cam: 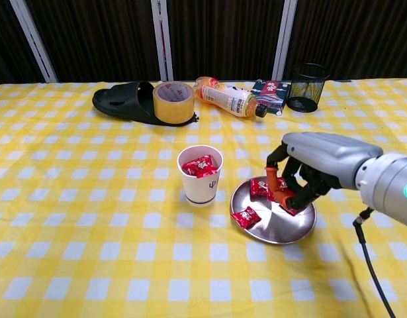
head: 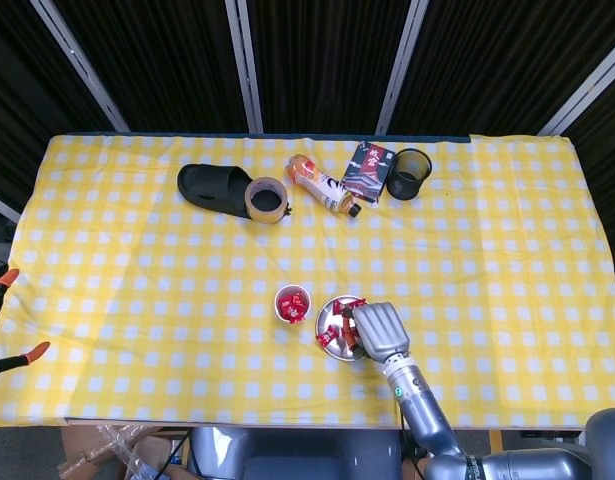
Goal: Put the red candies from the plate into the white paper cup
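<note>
The right hand (cam: 308, 173) hangs above the steel plate (cam: 294, 228), its fingers (cam: 272, 180) curled down and pinching a red candy (cam: 287, 196) lifted clear of the dish. Below and left of the fingertips, two more candies (cam: 246, 216) lie on the plate. Further left stands the white paper cup (cam: 200, 176), red wrappers already inside. The left hand is open and empty at the left edge of the head view.

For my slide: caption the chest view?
Right hand lifts a candy above the plate, beside the cup.
</note>
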